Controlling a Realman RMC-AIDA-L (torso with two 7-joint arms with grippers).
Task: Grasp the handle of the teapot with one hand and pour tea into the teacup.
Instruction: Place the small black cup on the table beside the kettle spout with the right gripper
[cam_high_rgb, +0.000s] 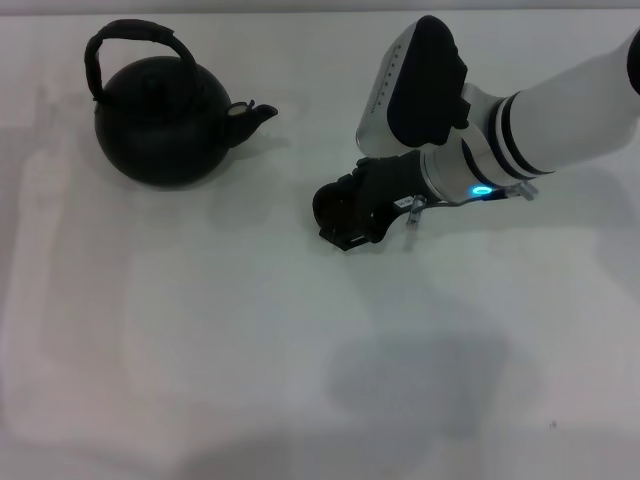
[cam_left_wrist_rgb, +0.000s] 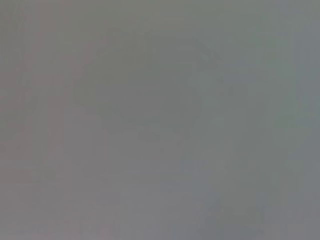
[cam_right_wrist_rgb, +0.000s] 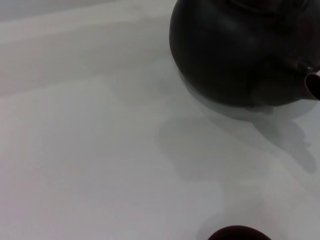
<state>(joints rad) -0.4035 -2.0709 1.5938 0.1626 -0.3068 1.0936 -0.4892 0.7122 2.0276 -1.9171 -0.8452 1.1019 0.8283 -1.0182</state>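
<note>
The large black teapot (cam_high_rgb: 160, 125) stands at the far left of the white table, spout (cam_high_rgb: 255, 113) pointing right. Its arched handle (cam_high_rgb: 140, 35) rises over the lid, untouched. My right gripper (cam_high_rgb: 340, 225) is low over the table's middle, to the right of the spout and apart from the teapot. A small dark round shape at its tip (cam_high_rgb: 328, 203) looks like the teacup, but I cannot separate it from the gripper. The right wrist view shows the teapot's body (cam_right_wrist_rgb: 235, 55) and a dark rounded rim (cam_right_wrist_rgb: 239, 234) at the frame's edge. My left gripper is out of view.
The white table (cam_high_rgb: 200, 330) stretches in front of the teapot and gripper. My right arm (cam_high_rgb: 560, 110) reaches in from the right over the far side. The left wrist view shows only a blank grey field.
</note>
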